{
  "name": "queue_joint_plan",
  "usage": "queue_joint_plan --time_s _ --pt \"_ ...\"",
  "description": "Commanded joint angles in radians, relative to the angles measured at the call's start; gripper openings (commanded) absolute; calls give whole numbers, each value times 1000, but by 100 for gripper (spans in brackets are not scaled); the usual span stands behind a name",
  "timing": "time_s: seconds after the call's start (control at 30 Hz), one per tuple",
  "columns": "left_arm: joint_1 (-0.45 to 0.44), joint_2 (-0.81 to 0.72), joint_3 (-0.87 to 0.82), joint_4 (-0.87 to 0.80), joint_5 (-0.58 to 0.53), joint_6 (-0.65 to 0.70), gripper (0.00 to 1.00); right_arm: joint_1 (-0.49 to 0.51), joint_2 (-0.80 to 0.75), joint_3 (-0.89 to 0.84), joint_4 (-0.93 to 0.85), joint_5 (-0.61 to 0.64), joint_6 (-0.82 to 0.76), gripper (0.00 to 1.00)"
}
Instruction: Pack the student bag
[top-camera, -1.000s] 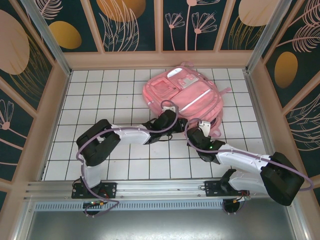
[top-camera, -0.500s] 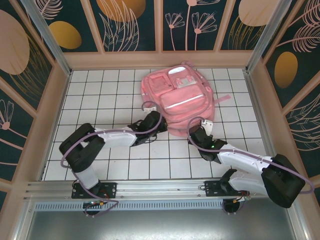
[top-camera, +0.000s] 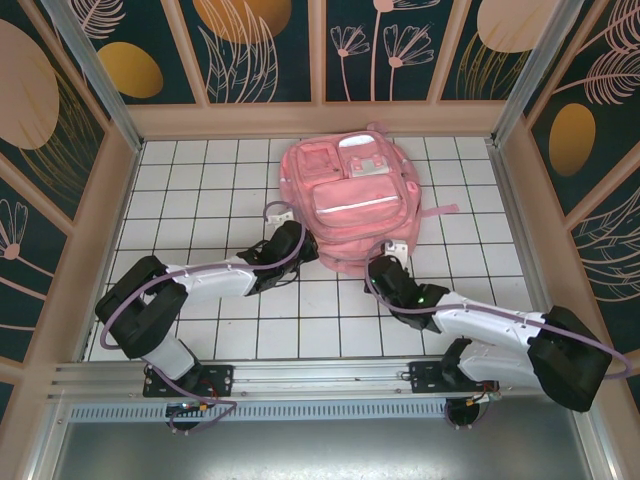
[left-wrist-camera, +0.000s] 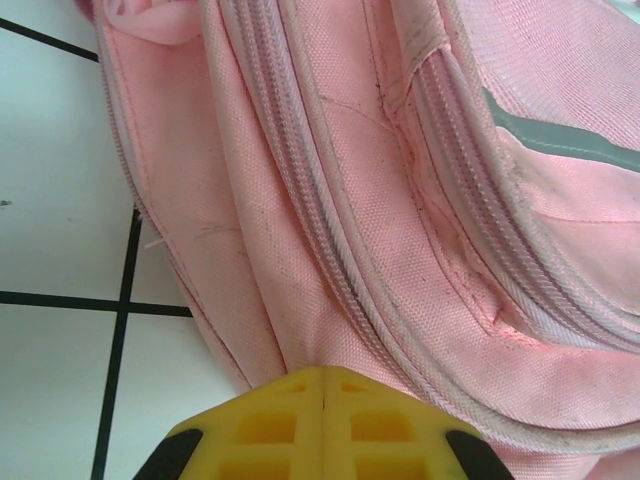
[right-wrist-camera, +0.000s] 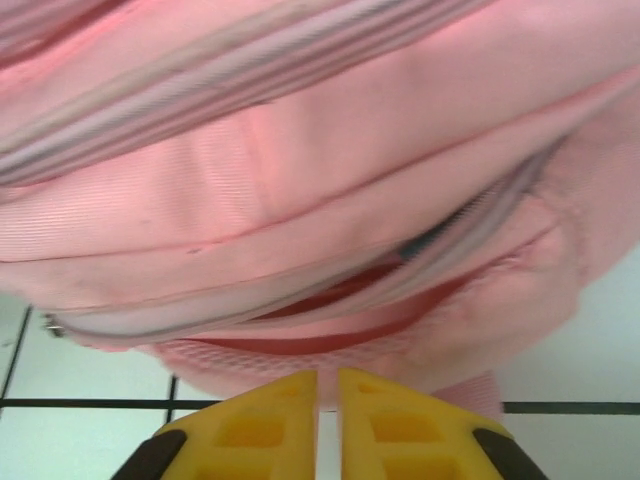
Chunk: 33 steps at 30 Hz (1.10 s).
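The student bag (top-camera: 350, 205), a big pink backpack with a pale stripe, lies front side up on the white tiled table (top-camera: 200, 200). My left gripper (top-camera: 303, 238) is at its near left edge. Up close, the yellow left jaws (left-wrist-camera: 322, 375) are pressed together, with a fold of the bag's fabric (left-wrist-camera: 400, 200) running into their tip. My right gripper (top-camera: 388, 258) is at the bag's near edge. Its jaws (right-wrist-camera: 327, 378) stand a narrow slit apart just short of the fabric (right-wrist-camera: 300, 180), below a partly open zip with a red inside (right-wrist-camera: 340, 300).
A pink strap (top-camera: 445, 210) trails from the bag's right side. Patterned walls (top-camera: 310, 50) enclose the table on the back and both sides. A metal rail (top-camera: 320, 378) runs along the near edge by the arm bases.
The bag has slid left and away and turned squarer. My left arm drew back to the left with it and its jaws closed. The right jaws have parted slightly.
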Motion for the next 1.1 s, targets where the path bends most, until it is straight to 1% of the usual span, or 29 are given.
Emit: queue_joint_plan --time_s 0.0,0.1,0.27,0.4,0.5,0.6,0.83,0.87,1.0,1.03,1.07 --pt "-35 18 49 6 68 20 0 28 3 2 50 10 9 17" --pt "-49 32 86 -10 67 29 0 67 38 14 53 29 25 20" --pt "-56 36 100 -2 77 29 0 124 137 66 49 64 41 20" --pt "-58 40 100 -5 79 27 0 127 227 109 48 73 51 20" --pt "-58 43 95 -3 80 26 0 129 265 137 61 68 35 21" --pt "-58 46 95 0 80 26 0 130 309 168 62 67 23 27" --pt "-57 43 95 1 84 27 0 112 422 249 -7 111 57 29" --pt "-58 41 96 -2 83 28 0 109 429 254 -12 119 61 29" --pt "-58 33 95 -15 65 31 0 99 419 255 -32 142 64 3" --pt "-57 29 95 -20 58 31 0 97 412 250 -39 144 65 0" --pt "-58 28 95 -24 52 33 0 97 403 246 -44 146 66 0"
